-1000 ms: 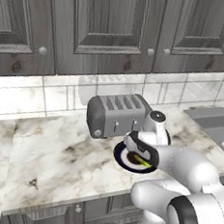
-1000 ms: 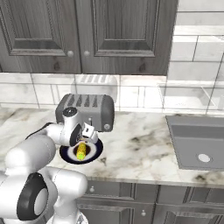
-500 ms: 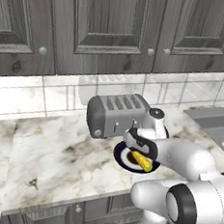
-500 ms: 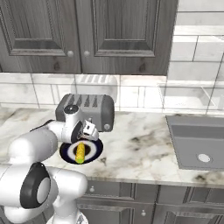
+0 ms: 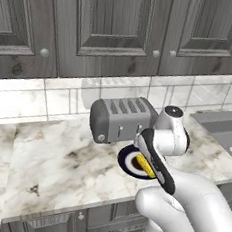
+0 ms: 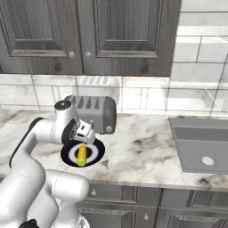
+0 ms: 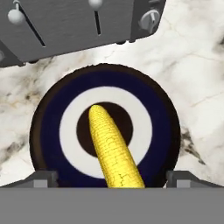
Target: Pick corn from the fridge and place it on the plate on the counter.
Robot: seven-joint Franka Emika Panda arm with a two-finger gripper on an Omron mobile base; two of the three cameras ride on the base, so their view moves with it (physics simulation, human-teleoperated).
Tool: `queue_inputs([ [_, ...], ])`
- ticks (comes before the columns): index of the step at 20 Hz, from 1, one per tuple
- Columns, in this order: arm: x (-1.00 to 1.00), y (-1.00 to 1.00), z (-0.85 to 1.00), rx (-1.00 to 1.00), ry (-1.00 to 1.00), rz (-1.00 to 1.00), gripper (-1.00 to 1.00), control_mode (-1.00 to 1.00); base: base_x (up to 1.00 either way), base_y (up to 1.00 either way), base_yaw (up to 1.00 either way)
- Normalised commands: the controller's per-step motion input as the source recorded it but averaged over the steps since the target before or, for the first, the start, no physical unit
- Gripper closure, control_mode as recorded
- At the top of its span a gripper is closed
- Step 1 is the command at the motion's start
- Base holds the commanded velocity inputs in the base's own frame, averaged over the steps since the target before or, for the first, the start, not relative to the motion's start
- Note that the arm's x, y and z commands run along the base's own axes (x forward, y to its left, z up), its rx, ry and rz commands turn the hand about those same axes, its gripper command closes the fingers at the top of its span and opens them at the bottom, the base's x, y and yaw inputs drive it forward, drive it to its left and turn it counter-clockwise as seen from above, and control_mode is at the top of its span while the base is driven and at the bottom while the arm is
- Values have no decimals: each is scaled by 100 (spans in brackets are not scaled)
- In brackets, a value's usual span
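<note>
the corn lies flat on the plate, running from the dark centre out toward the rim nearest the hand, directly below and between the jaws. the gripper hangs just above it with the jaws spread wide: one tip shows at each side of the cob with clear space between tip and kernels, so nothing is being squeezed. that spread fits a release, with the cob left to rest on its own weight. whether the cob's near end touches the hand is hard to say, since the bottom of the hand view cuts it off.

the plate sits on the counter, just ahead of the jaws' far side stands a grey toaster, its front almost at the plate's rim. in the right base view the gripper is above the plate and the corn shows yellow on it. judged from this, the placing looks done; a straight lift away should avoid nudging the cob or the toaster.
</note>
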Motion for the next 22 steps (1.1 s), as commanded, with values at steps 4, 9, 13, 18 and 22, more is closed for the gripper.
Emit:
queue_inputs([
  [4,-63,0,46,0,0,0,-100,-100,0,0,0],
  [9,-24,0,50,0,0,1,-100,-100,0,0,0],
  [13,0,6,45,0,0,4,-100,-100,0,0,0],
  [18,0,1,50,0,2,1,-100,-100,0,0,0],
  [22,-10,0,43,0,4,0,-100,-100,0,0,0],
])
